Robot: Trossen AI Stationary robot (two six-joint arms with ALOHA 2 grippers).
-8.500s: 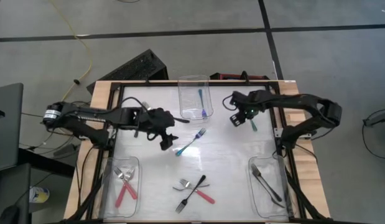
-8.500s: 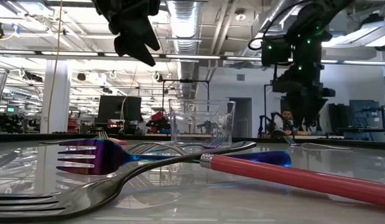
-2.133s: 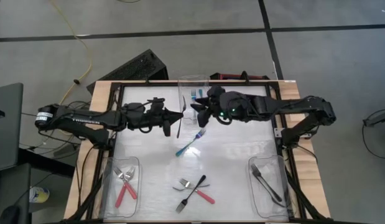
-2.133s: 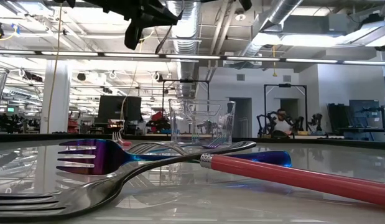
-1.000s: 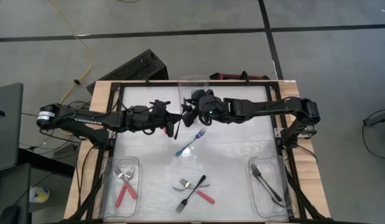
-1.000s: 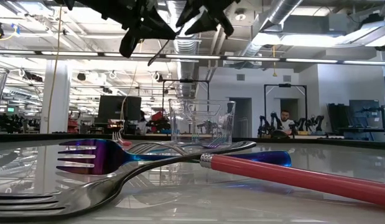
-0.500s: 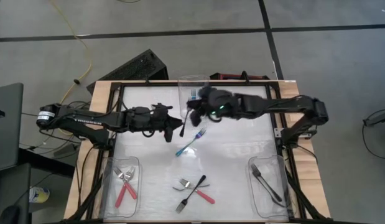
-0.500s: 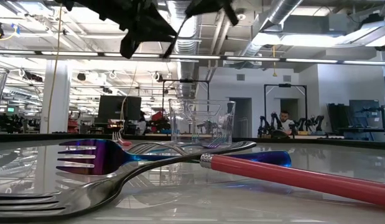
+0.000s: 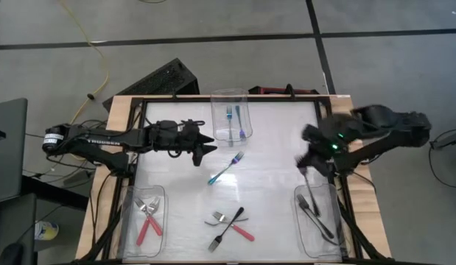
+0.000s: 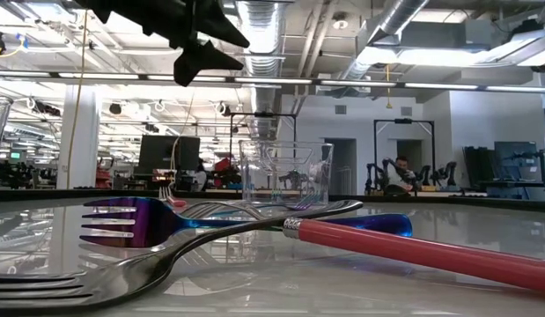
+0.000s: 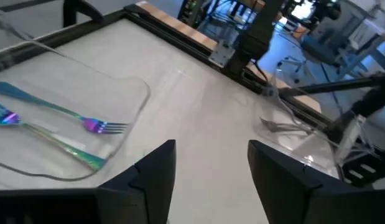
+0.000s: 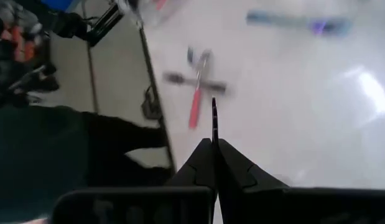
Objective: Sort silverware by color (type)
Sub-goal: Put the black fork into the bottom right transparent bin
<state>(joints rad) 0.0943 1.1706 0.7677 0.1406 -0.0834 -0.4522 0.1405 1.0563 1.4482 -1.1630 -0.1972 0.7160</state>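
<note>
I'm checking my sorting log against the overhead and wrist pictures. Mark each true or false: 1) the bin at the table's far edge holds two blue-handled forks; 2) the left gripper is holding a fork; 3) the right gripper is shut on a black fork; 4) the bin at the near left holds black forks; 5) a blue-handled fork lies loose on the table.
1) True: the far bin holds two blue-handled forks.
2) False: the left gripper is open and empty.
3) True: the right gripper is shut on a black fork.
4) False: the near-left bin holds red-handled forks.
5) True: a blue-handled fork lies mid-table.
</note>
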